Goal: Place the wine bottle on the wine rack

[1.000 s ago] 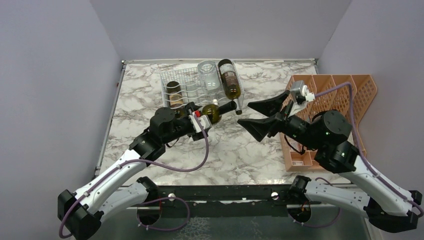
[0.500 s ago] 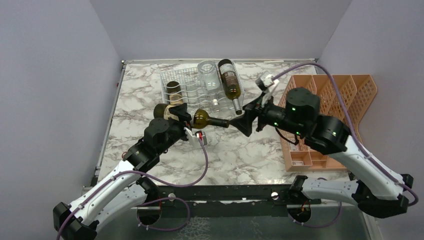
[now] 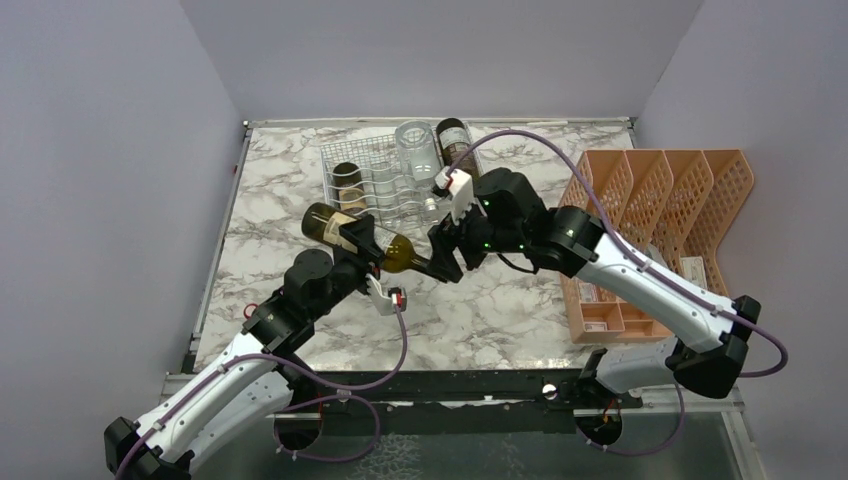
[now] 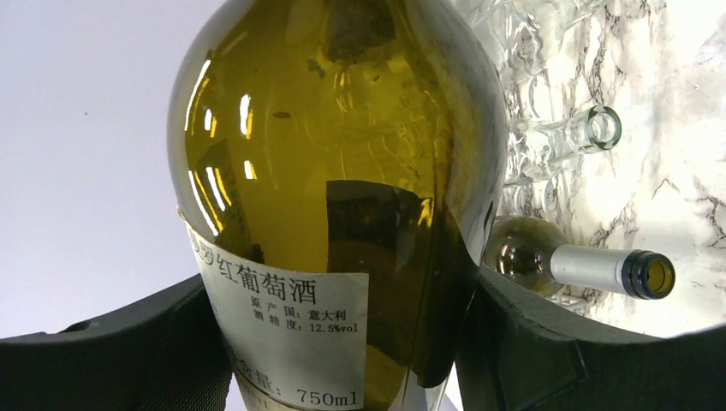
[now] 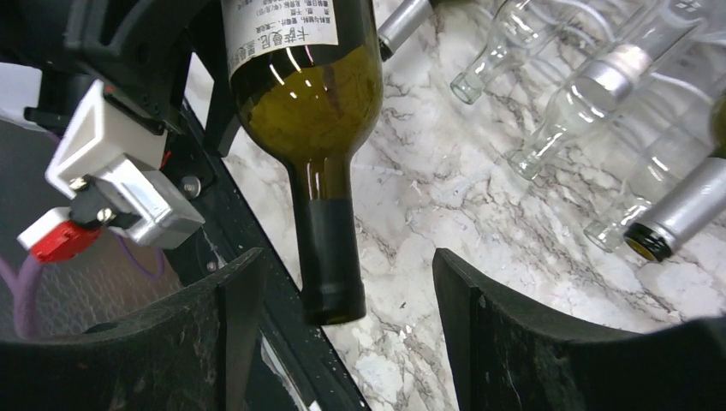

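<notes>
The dark green wine bottle (image 3: 360, 238) with a white label hangs tilted above the table in front of the white wire wine rack (image 3: 375, 160). My left gripper (image 3: 352, 248) is shut on its body; the left wrist view shows the labelled glass (image 4: 334, 171) filling the space between the black fingers (image 4: 128, 351). The bottle's neck (image 5: 330, 257) points down to the right, between the fingers of my right gripper (image 5: 347, 317). This gripper (image 3: 447, 255) is open, with a gap on both sides of the neck.
The rack holds a clear bottle (image 3: 415, 150), a green bottle (image 3: 455, 138) partly behind my right arm, and a dark one (image 3: 347, 180) at its left. An orange perforated divider tray (image 3: 660, 195) stands at the right. Marble tabletop (image 3: 500, 300) lies below.
The left arm pulled back and tilted the bottle, its base up to the left. The right arm swung left and brought its jaws round the neck, narrowing them slightly.
</notes>
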You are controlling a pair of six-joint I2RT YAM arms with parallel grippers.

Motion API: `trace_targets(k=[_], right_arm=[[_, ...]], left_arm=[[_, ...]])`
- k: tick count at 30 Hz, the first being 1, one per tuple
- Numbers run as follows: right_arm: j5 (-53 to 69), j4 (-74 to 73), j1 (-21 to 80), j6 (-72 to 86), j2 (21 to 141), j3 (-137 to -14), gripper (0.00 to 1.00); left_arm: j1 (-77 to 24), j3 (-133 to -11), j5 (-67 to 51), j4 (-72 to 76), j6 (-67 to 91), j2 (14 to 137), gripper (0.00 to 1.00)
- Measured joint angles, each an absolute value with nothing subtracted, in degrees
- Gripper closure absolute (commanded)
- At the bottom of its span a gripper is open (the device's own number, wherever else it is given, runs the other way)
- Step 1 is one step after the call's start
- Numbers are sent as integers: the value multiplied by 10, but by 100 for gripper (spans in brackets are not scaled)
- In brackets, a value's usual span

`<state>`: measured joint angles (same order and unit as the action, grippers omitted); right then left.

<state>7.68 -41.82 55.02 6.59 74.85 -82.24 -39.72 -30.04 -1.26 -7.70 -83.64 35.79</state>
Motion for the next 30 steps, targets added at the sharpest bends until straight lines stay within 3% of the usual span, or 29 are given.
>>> trace_targets(k=[20,22,28,30], right_arm=[[166,-386,564,59,902,-822,42],[168,-385,568,59,908,-822,48],[170,-390,571,63,911,-822,91],[171,-391,570,61,911,-822,99]], left_arm=[[-397,-291,-42,-81,-873,354,100],[-397,-291,-43,-86,-875,354,100],[-394,-291,-37,-97,-875,354,100],[-394,-291,-36,-96,-875,354,98]])
